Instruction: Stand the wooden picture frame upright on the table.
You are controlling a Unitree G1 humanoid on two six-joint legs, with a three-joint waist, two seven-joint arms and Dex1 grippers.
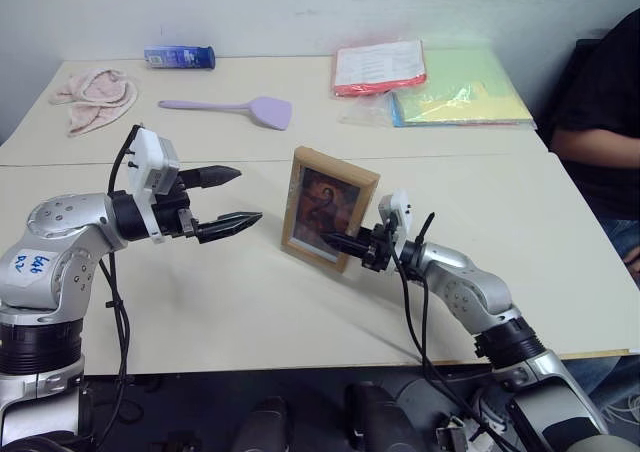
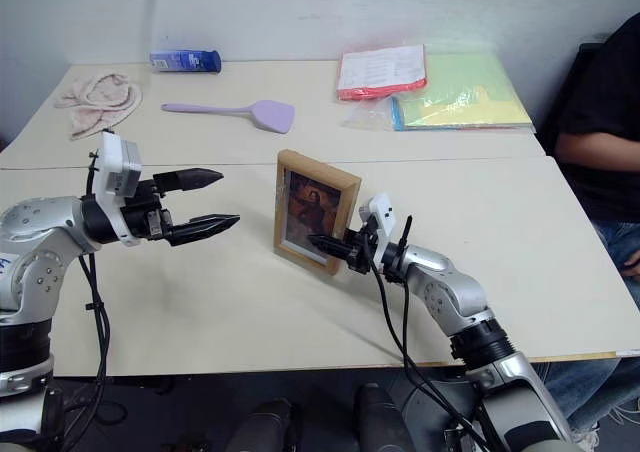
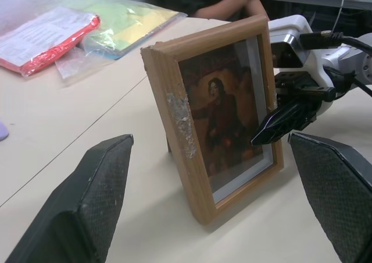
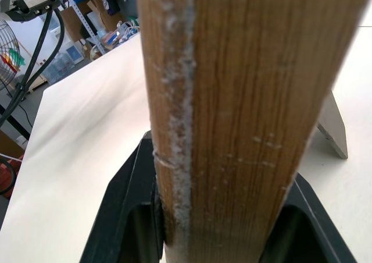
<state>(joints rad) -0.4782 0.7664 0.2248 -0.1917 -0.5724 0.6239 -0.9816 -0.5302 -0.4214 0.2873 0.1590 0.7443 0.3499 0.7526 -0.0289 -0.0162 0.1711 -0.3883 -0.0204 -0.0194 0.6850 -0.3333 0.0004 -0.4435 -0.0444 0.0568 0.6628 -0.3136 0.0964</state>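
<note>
One frame (image 1: 328,209) upright mid-table (image 1: 200,312), stand behind. Right claw (image 1: 345,244) clamps its edge at 4 o'clock. Left claw (image 1: 228,200) wide, empty, at frame's 9 o'clock. Two folders (image 1: 430,82) at 1 o'clock.

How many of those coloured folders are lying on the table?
2: a red folder at the far side of the table, and a green folder beside it, partly overlapped. More could be hidden underneath.

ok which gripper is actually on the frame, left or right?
The right gripper: its fingers are clamped on the side edge of the upright wooden picture frame. The left gripper hangs open beside the frame, touching nothing.
</note>
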